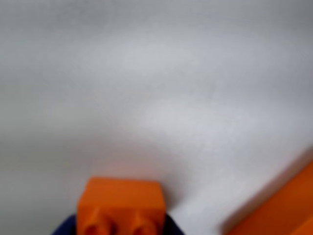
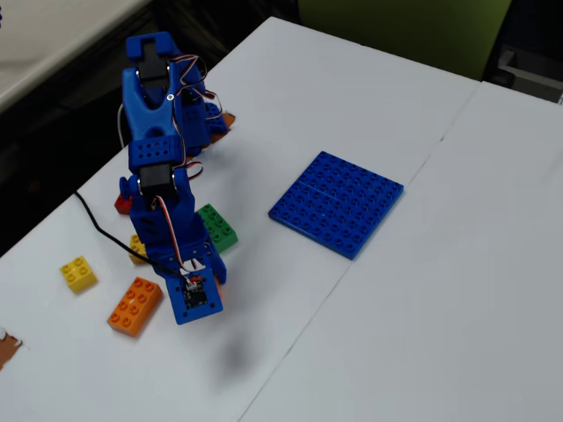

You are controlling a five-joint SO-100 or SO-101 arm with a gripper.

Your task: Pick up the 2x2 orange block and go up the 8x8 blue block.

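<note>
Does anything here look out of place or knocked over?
Nothing stands out. The loose bricks lie flat and scattered by the arm, and the blue baseplate sits flat alone. In the wrist view, a small orange brick shows at the bottom edge.

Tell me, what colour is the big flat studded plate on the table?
Blue; the studded plate shows best in the fixed view.

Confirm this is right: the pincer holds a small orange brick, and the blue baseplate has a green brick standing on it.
Not quite. The blue baseplate carries nothing; the fixed view shows its studs bare. The green brick lies on the white table beside the arm, apart from the plate. The rest stands: the wrist view shows the small orange brick at the pincer.
</note>
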